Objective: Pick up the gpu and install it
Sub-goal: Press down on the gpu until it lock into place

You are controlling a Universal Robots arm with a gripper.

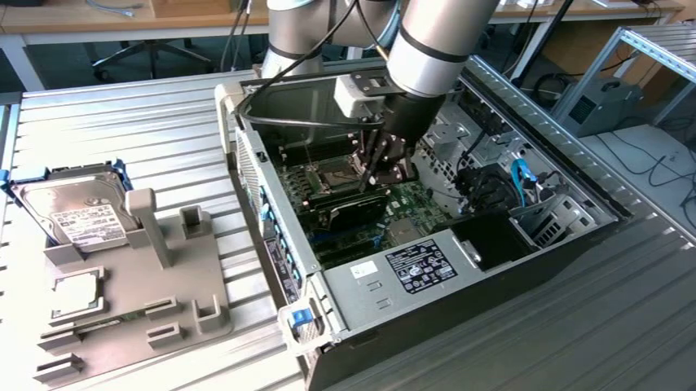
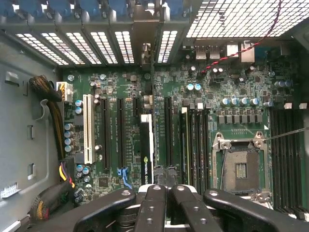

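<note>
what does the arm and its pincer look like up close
The arm is a thick silver-grey tube with black ring bands and light grey joint housings. A pale grey box sits at its wrist, with thin black cables trailing off. The pincer is black, with chunky linked fingers dotted with round rivets.

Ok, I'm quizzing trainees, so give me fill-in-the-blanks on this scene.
1. The tool is ___.
2. The hard drive sits on the exterior view's ___.
3. The gpu is inside the ___.
Missing: shut; left; case.
</note>
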